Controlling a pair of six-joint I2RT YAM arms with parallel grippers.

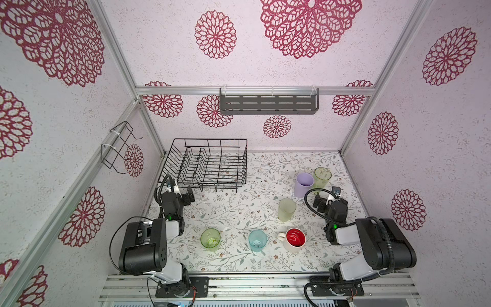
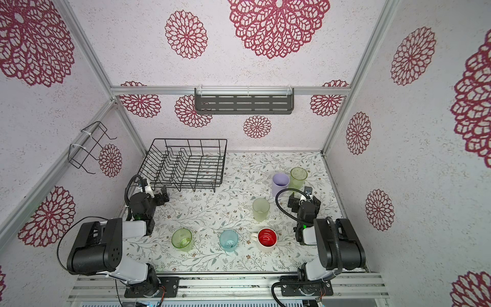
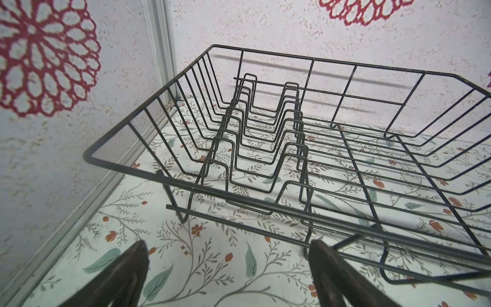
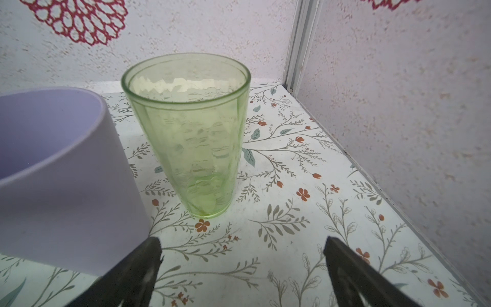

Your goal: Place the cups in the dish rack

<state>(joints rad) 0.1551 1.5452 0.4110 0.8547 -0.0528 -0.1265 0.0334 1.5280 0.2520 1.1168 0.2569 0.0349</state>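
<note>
Dish rack (image 1: 210, 170): stood left of centre in both top views. Cups, upright on table (image 1: 239, 202), outside rack:
- lilac tumbler (image 1: 303, 184) and green glass (image 1: 322, 177), right
- frosted tumbler (image 1: 286, 210), centre
- second green glass (image 1: 210, 239), blue cup (image 1: 257, 240) and mug (image 1: 295, 240), lower middle

Left gripper (image 3: 228, 247) and right gripper (image 4: 243, 244): jaws wide, holding nothing.

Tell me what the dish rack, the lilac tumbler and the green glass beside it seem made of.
Dish rack: thin metal wire, it seems, with a matte black coating; bent rods joined in a grid.
Lilac tumbler: probably plastic, opaque and matte; no glare, nothing shows through.
Green glass: clear, glossy, tinted glass or hard plastic; the floral pattern shows through it.
</note>
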